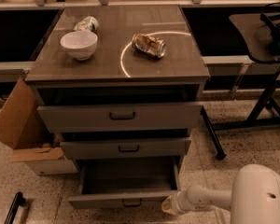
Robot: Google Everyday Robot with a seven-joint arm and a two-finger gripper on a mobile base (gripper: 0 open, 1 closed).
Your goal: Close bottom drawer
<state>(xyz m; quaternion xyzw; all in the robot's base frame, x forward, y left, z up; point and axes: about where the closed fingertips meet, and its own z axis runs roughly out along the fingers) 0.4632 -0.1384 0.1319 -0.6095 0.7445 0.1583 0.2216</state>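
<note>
The bottom drawer of the grey cabinet is pulled far out near the floor. Its low front carries a small dark bar handle, and the grey box inside holds nothing. My gripper is at the end of the white arm, right at the drawer front's right corner, close to it or touching it. Above it are the middle drawer and the tall top drawer, both slightly out.
On the cabinet top stand a white bowl, a crushed can and a tipped cup. A cardboard box sits on the floor at left. A black stand is at right.
</note>
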